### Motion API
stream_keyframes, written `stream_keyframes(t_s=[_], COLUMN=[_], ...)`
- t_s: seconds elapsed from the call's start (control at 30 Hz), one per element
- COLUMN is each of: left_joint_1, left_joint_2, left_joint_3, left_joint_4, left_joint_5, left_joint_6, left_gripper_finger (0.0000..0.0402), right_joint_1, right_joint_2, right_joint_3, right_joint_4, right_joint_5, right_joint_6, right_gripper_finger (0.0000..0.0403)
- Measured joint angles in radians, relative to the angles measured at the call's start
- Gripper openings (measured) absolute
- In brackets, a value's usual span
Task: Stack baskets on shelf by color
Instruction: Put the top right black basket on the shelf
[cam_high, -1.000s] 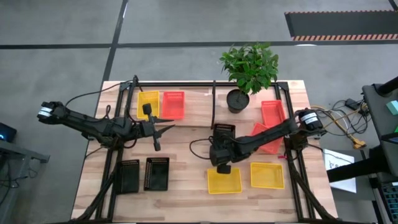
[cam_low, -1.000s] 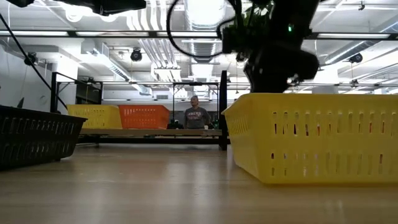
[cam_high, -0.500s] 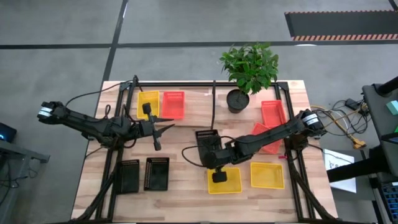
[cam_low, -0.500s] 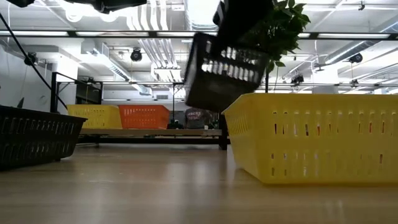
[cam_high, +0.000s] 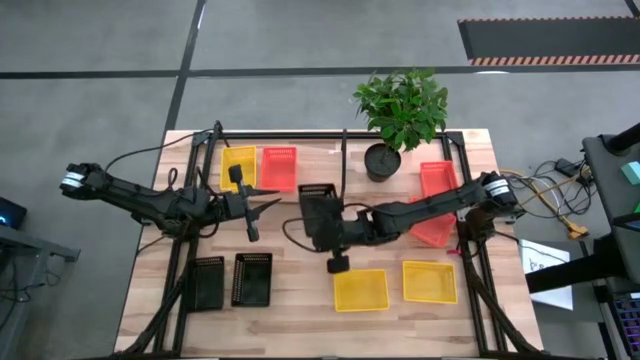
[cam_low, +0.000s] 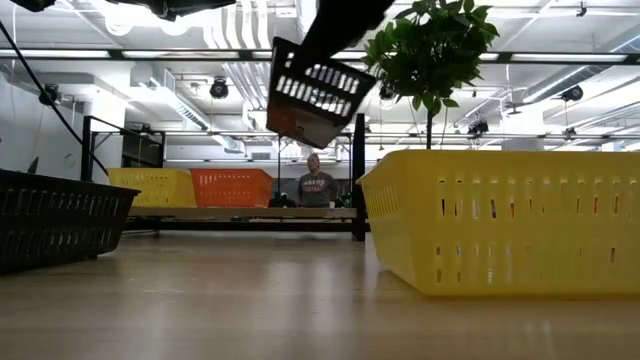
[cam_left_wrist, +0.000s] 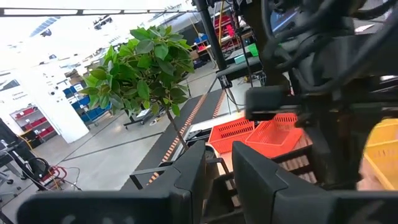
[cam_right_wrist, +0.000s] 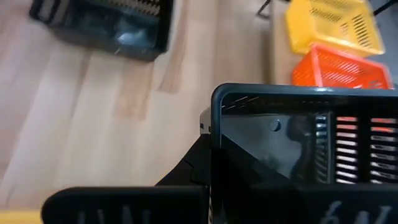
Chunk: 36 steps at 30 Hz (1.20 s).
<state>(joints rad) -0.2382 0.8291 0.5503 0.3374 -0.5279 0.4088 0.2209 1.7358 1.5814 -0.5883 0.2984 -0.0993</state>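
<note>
My right gripper (cam_high: 341, 229) is shut on a black mesh basket (cam_high: 318, 215) above the table's middle; the low view shows that basket (cam_low: 315, 90) in the air and tilted. My left gripper (cam_high: 262, 205) hovers open near the shelf (cam_high: 318, 160), holding nothing. A yellow basket (cam_high: 238, 165) and a red-orange basket (cam_high: 278, 168) stand side by side on the shelf board. Two black baskets (cam_high: 231, 281) rest on the table near its front left. Two yellow baskets (cam_high: 395, 285) rest front right. Red-orange baskets (cam_high: 436, 200) lie at the right. My right gripper holds the black basket by the rim of one wall (cam_right_wrist: 214, 109), coming from the table's right. One finger (cam_right_wrist: 189, 168) shows against the wall's outer side, the other against its inner side. The basket is lifted clear of the table and tilted.
A potted green plant (cam_high: 385, 158) stands on the far side, right of the shelf's middle rod (cam_high: 344, 165). Black frame rods run along the table's left and right sides. Cables trail from both arms. A person (cam_low: 315, 185) stands far behind the table.
My right gripper has carried the black basket from beside the front yellow basket toward the table's left and far edge, rising as it went. The basket has tipped and now hangs higher in the low view.
</note>
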Motion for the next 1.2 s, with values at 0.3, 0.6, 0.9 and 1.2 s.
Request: stream_keyframes(t_s=[0.3,0.6,0.9,1.2], left_joint_1=[0.000,0.000,0.000,0.000], left_joint_2=[-0.001,0.000,0.003,0.004], left_joint_3=[0.000,0.000,0.000,0.000], left_joint_4=[0.000,0.021,0.022,0.024], left_joint_5=[0.000,-0.002,0.002,0.001], left_joint_6=[0.000,0.007,0.018,0.018], left_gripper_finger=[0.0063,0.0063,0.0063,0.0063], right_joint_1=[-0.084,-0.185,-0.246,-0.305], right_joint_2=[0.014,0.114,0.206,0.307], right_joint_3=[-0.001,0.032,0.210,0.318], right_joint_4=[0.159,0.140,-0.076,-0.199], right_joint_5=[0.016,0.018,0.122,-0.013], right_joint_6=[-0.070,-0.111,-0.125,-0.110], right_gripper_finger=[0.0009,0.0009,0.0009,0.0009])
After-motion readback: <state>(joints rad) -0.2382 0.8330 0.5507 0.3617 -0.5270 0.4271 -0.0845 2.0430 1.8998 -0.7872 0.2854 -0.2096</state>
